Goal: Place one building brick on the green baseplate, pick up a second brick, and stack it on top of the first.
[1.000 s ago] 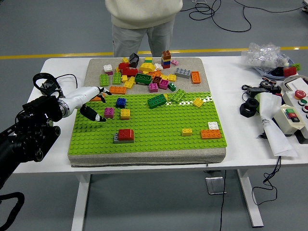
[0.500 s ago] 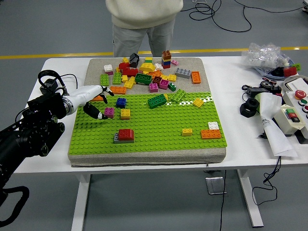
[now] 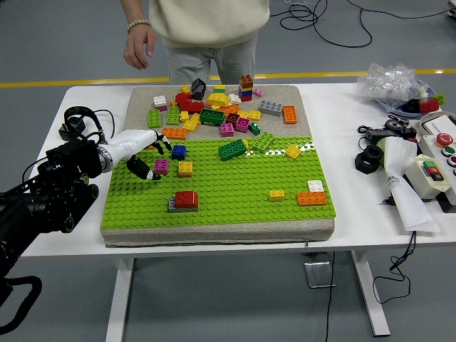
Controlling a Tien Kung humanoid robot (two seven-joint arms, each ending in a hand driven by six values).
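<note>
The green baseplate [image 3: 235, 185] lies on a grey pad in the middle of the table. On its left part a red brick sits stacked on a grey brick [image 3: 184, 201]. A magenta brick [image 3: 162, 167], a yellow brick [image 3: 185, 169] and a blue brick [image 3: 179, 151] stand near the plate's left edge. My left hand [image 3: 151, 158] hovers over that edge, right beside the magenta brick, fingers spread and holding nothing. My right hand is out of view.
Several loose bricks [image 3: 214, 110] are piled on the pad behind the plate. A person stands at the far side with one hand [image 3: 137, 46] hanging free. Control boxes, a paper roll and black parts [image 3: 410, 167] crowd the table's right end.
My left hand has crept right, closer to the magenta brick. The person's hand has come into view at the top.
</note>
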